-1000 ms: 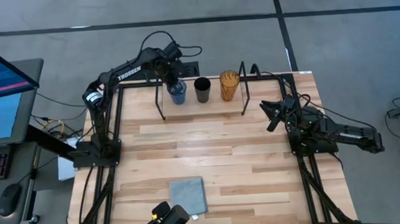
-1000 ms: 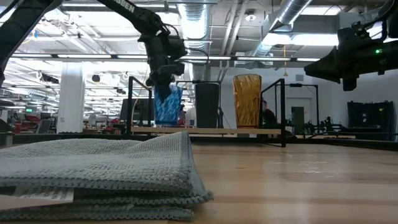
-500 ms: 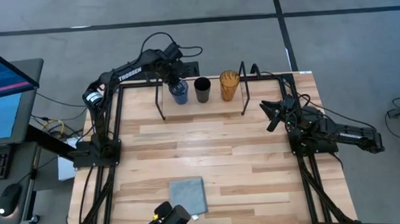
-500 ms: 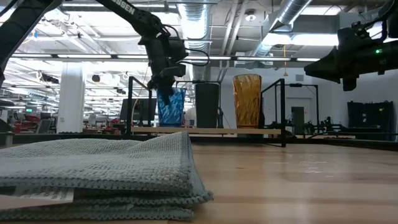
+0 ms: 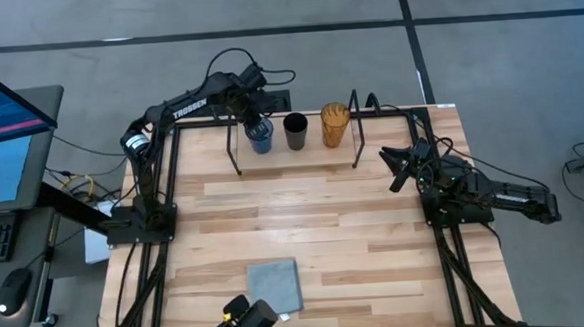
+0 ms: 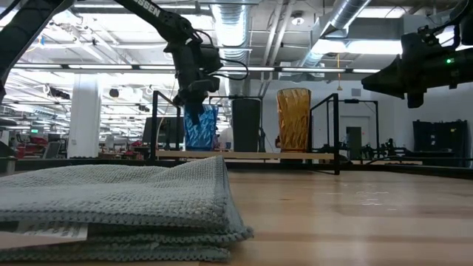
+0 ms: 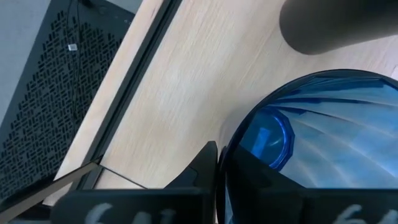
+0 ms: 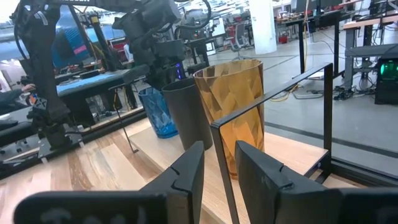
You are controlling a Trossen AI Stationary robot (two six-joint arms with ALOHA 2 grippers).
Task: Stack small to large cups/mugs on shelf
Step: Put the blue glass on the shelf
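The translucent blue cup (image 5: 262, 138) stands upright at the left end of the shelf (image 5: 312, 154), its base on the board (image 6: 251, 155). The black cup (image 5: 295, 131) stands in the middle and the taller amber cup (image 5: 335, 125) at the right. My left gripper (image 5: 254, 123) comes down over the blue cup (image 6: 201, 129) and is shut on its rim. My right gripper (image 5: 390, 168) hovers open and empty to the right of the shelf, facing the cups (image 8: 219, 168). My left gripper holds the blue cup by its rim (image 7: 227, 149), on the side away from the black cup. One finger (image 7: 202, 171) is outside the wall, and the other shows inside through the blue wall. The fingers point down from above. The cup stands upright on the shelf.
A folded grey-blue cloth (image 5: 274, 285) lies near the table's front edge, large in the low view (image 6: 118, 199). The shelf's black end frames (image 5: 355, 130) rise at both ends. The black cup (image 7: 336, 25) stands close beside the blue one.
My left gripper has swayed slightly toward the black cup and back, keeping its hold on the blue cup's rim. The cup has stayed on the shelf.
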